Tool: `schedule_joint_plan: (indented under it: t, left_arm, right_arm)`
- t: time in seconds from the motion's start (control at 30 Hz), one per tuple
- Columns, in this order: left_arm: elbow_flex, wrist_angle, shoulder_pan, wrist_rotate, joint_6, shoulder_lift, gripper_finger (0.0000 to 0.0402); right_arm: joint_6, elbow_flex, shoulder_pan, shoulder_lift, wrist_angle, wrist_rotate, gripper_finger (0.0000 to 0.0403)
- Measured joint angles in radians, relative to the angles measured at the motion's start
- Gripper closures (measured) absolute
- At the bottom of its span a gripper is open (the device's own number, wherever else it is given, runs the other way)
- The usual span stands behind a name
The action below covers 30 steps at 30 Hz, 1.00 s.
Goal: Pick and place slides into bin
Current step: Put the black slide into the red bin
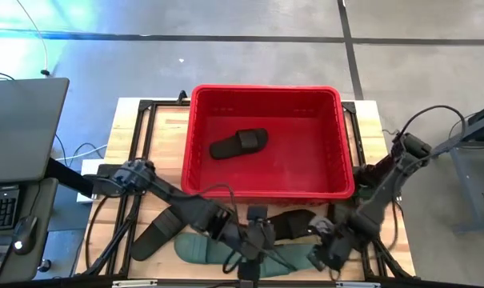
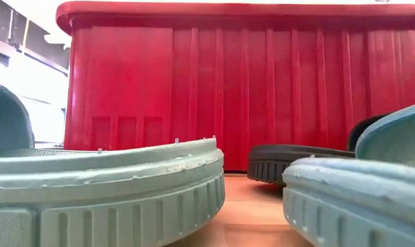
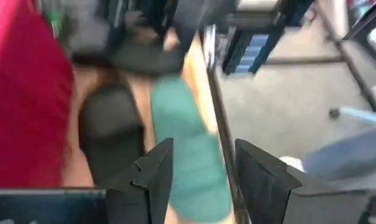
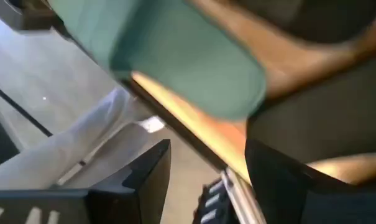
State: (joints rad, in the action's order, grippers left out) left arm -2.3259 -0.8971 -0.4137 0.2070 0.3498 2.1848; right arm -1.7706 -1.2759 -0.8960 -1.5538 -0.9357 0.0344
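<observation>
Reaching: you had both arms low over the near table edge, where five slides lay in a cluster, so the step in hand looked like picking the next one.
Doing it well: you needed to settle on one slide, straddle its strap or side, and close only when the fingers cleared its neighbours.
Left gripper (image 3: 200, 174): its fingers stood parted and empty, hovering above a green slide (image 3: 188, 155) beside a black slide (image 3: 110, 127).
Right gripper (image 4: 206, 180): it was also spread and held nothing, at the table edge near the same green slide.
Bin (image 1: 266, 96): it sat just behind the cluster, with one black slide in the bin (image 1: 239, 144) already.
</observation>
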Motion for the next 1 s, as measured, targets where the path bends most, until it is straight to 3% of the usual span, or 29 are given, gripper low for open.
schedule_joint_plan:
  t: [0.1, 0.27, 0.4, 0.67, 1.0]
  left_arm:
    - [-0.006, 0.115, -0.001, 0.000, 0.080, 0.053, 0.0247]
    - [-0.001, 0.114, -0.006, 0.018, 0.158, 0.114, 0.0247]
    - [-0.004, 0.161, 0.000, 0.039, 0.202, 0.161, 0.0247]
    - [-0.004, 0.333, 0.042, 0.020, 0.262, 0.260, 0.0247]
    - [-0.004, 0.380, 0.097, -0.016, 0.341, 0.321, 0.0247]
  right_arm:
    - [-0.111, 0.000, -0.087, -0.010, -0.043, -0.016, 0.0206]
    - [-0.299, 0.000, -0.215, -0.013, -0.034, -0.019, 0.0206]
    - [-0.420, 0.000, -0.324, -0.012, 0.004, -0.122, 0.0206]
    - [-0.426, 0.000, -0.411, -0.012, 0.064, -0.412, 0.0206]
    - [-0.368, 0.000, -0.388, -0.012, 0.068, -0.437, 0.0206]
